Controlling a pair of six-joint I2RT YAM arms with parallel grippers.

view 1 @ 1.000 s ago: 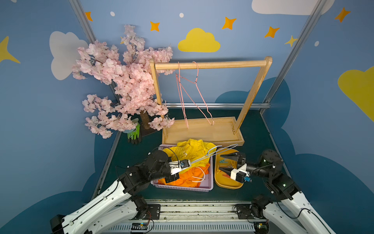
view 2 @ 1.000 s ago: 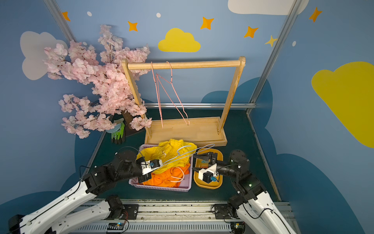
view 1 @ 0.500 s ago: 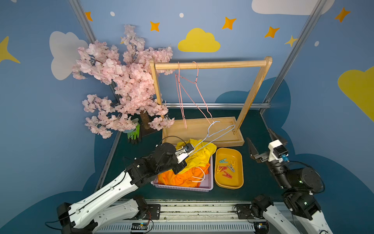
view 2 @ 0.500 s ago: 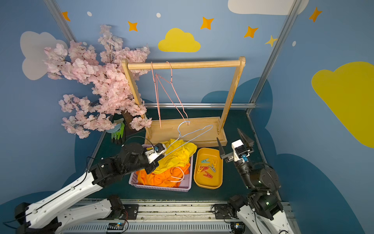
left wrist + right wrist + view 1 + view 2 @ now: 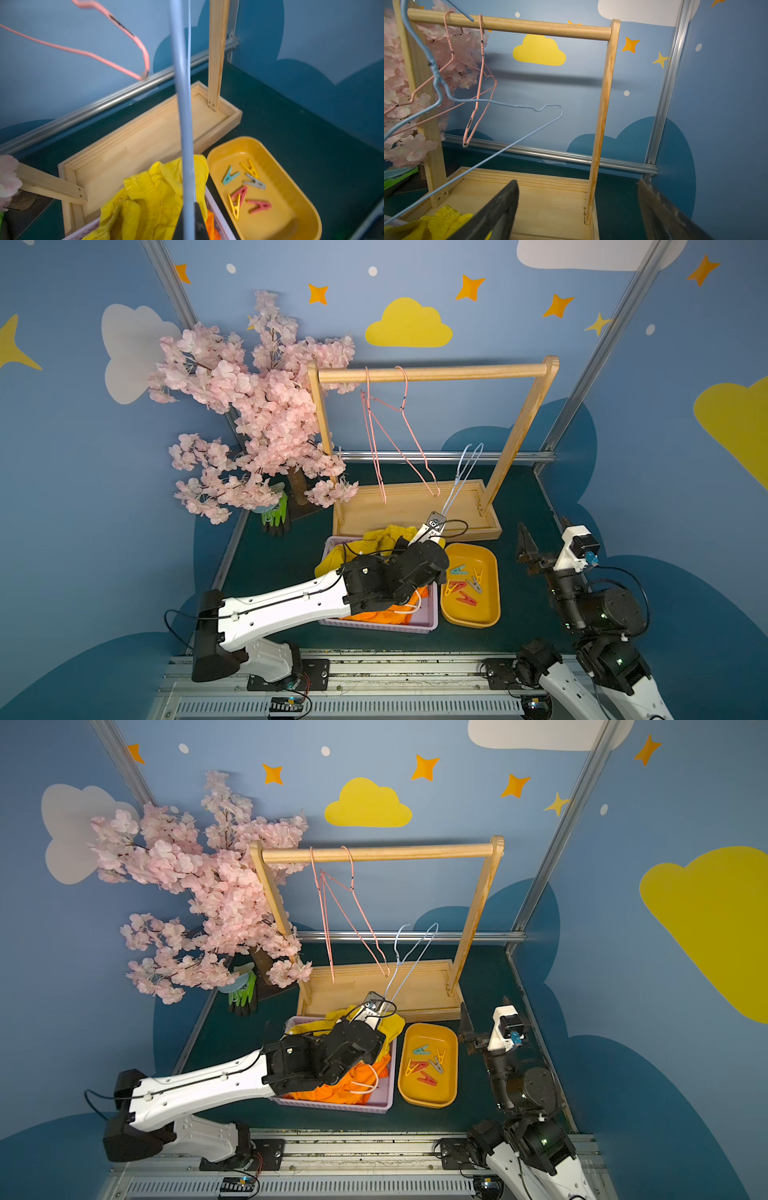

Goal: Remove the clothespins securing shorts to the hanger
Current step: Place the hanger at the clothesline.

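My left gripper [image 5: 434,522] [image 5: 190,207] is shut on the bottom wire of a bare light-blue hanger [image 5: 461,477] [image 5: 508,106], which it holds up steeply in front of the rack. No shorts and no pins hang on it. Yellow shorts [image 5: 386,537] [image 5: 158,193] and orange shorts [image 5: 374,616] lie heaped in the lilac basket [image 5: 382,624] under that arm. Several clothespins [image 5: 465,585] [image 5: 245,187], red, teal, grey and yellow, lie loose in the yellow tray [image 5: 494,572]. My right gripper [image 5: 543,526] [image 5: 577,182] stands open and empty, raised to the right of the tray.
The wooden rack [image 5: 432,373] stands at the back on its tray base, with two pink wire hangers [image 5: 390,435] on its bar. A pink blossom tree [image 5: 257,406] and green-and-black gloves [image 5: 276,514] are at the back left. Blue walls close in both sides.
My right gripper left the yellow tray, swung out to the right and rose, jaws open. My left gripper lifted the blue hanger from low over the basket toward the rack, tilting it upright.
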